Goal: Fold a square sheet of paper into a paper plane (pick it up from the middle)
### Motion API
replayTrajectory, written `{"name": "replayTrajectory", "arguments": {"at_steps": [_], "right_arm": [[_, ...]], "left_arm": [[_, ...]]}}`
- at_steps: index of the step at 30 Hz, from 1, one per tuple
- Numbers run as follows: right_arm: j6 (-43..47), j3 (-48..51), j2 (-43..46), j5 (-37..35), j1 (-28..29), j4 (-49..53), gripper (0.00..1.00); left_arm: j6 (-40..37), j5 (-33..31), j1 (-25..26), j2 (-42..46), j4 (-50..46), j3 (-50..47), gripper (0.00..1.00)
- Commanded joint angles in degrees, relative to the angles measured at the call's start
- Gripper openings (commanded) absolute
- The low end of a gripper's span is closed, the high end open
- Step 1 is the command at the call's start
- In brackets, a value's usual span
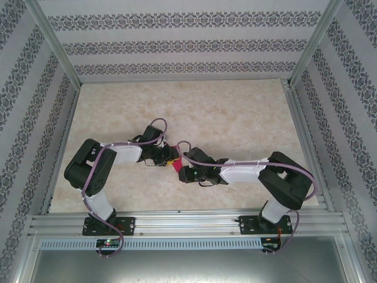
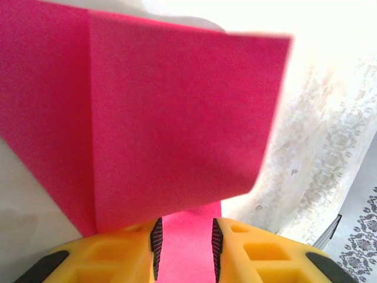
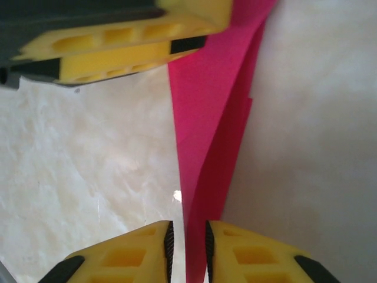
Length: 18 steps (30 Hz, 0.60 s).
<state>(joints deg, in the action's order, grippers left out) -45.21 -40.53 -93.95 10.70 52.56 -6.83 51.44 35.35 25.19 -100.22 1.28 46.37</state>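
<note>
left fingers (image 2: pixel 247 253) clench the folded pink paper (image 2: pixel 177 118), long axis toward the right fingers (image 3: pixel 253 253). those straddle it; grip unclear.

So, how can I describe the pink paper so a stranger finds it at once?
On the marbled table, look near the middle, where the left claw and right claw meet. The square sheet of paper sits between them: thin, creased, magenta-pink, unlike their yellow fingers.

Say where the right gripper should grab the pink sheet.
Take the square sheet of paper by its near end, edge-on, one finger per face: it stands on edge, far end at the left gripper, near end inside the right gripper.
</note>
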Motion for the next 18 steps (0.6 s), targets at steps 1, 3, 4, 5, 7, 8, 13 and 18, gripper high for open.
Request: {"name": "replayTrajectory", "arguments": {"at_steps": [1, 3, 4, 5, 7, 8, 13, 18], "right_arm": [[-3.9, 0.7, -1.6, 3.1, -0.7, -7.2, 0.2], [-3.6, 0.8, -1.8, 3.2, -0.7, -7.4, 0.17], [-3.2, 0.9, -1.8, 3.4, -0.6, -7.6, 0.15], [-3.1, 1.0, -1.9, 3.5, -0.6, -7.7, 0.15], [-2.7, 1.0, -1.7, 2.9, -0.7, -6.3, 0.17], [-2.1, 0.8, -1.6, 2.6, -0.5, -5.4, 0.22], [4.1, -5.3, -0.6, -8.2, 3.7, 9.5, 0.35], [9.0, -11.0, -2.7, -16.8, 7.0, 19.9, 0.41]], "left_arm": [[0.2, -2.7, 0.4, 0.3, -5.2, -0.6, 0.33], [0.3, -2.8, 0.5, 0.4, -5.1, -0.5, 0.33], [0.4, -2.7, 0.5, 0.4, -5.0, -0.5, 0.33], [0.4, -2.7, 0.5, 0.4, -5.0, -0.6, 0.33], [0.4, -2.7, 0.4, 0.5, -5.2, -0.5, 0.33], [0.3, -2.8, 0.5, 0.6, -5.4, -0.5, 0.33], [0.2, -2.7, 0.5, 0.6, -5.7, -0.3, 0.33], [0.3, -2.7, 0.4, 0.6, -5.6, -0.2, 0.32]]}}
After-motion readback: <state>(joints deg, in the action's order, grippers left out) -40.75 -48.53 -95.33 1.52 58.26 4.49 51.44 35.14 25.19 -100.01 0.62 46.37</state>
